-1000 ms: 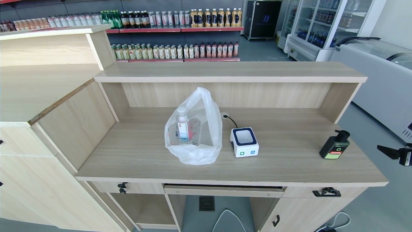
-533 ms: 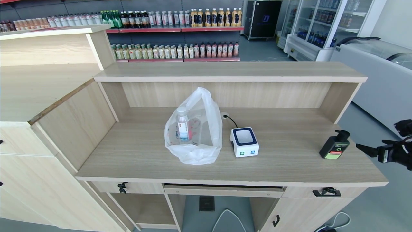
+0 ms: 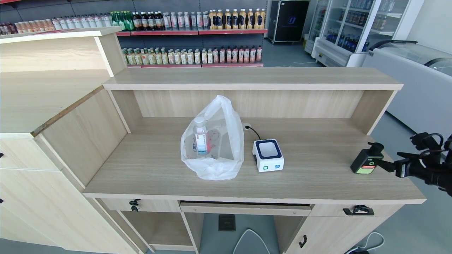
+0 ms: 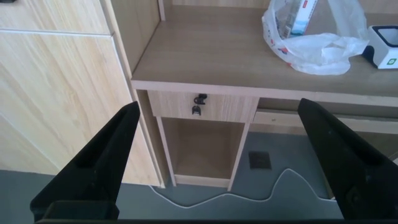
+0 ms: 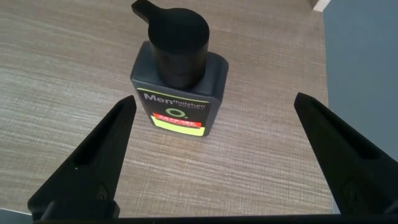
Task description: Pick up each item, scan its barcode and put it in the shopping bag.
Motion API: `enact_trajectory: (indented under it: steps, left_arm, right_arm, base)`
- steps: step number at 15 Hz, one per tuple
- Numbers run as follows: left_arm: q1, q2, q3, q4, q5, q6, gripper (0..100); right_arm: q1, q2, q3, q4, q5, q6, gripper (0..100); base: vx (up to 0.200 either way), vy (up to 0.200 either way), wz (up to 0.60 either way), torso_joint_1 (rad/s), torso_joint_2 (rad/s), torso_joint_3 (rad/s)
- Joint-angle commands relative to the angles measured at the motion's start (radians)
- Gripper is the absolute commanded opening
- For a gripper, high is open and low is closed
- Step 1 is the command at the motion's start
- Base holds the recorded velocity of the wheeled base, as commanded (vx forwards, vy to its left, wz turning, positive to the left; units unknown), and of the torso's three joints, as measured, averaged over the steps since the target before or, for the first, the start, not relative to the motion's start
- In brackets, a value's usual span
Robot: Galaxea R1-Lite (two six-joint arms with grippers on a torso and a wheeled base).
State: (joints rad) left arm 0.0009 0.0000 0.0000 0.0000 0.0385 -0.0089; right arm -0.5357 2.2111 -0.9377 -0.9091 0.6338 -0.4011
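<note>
Right gripper (image 5: 211,162) sits at the table's (image 3: 317,183) right end, fingers (image 5: 93,162) spread wide and facing the black pump bottle (image 5: 180,81), lined up for a grab, I reckon. Left gripper (image 4: 217,162) hangs high, also spread. Shopping bag (image 3: 213,148) stands mid-table beside the scanner (image 3: 268,155). Wood-grain top, drink shelves (image 3: 194,38) behind.

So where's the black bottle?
The black bottle stands at the counter's right end in the head view, right of the scanner, with the open right gripper just beside it.

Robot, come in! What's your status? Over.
Right gripper open, facing black pump bottle, no grip. Left gripper open, held high. Water bottle in shopping bag. Nothing in the way.
</note>
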Motion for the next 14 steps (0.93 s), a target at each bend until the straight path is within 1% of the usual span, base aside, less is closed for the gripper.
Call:
enact_trajectory:
  steps: [1,6,11,14]
  left_arm:
    - [0.001,0.000,0.000,0.000,0.000,0.000,100]
    - [0.001,0.000,0.000,0.000,0.000,0.000,100]
    - [0.001,0.000,0.000,0.000,0.000,0.000,100]
    - [0.001,0.000,0.000,0.000,0.000,0.000,100]
  right_arm:
    - [0.011,0.032,-0.003,-0.004,0.007,-0.004,100]
    - [0.036,0.075,-0.036,-0.030,0.050,-0.005,100]
    - [0.072,0.124,-0.084,-0.034,0.052,-0.004,100]
    - [0.100,0.157,-0.113,-0.060,0.050,-0.004,100]
  base:
    - [0.000,0.000,0.00,0.000,0.00,0.000]
    - [0.000,0.000,0.00,0.000,0.00,0.000]
    - [0.000,0.000,0.00,0.000,0.00,0.000]
    - [0.000,0.000,0.00,0.000,0.00,0.000]
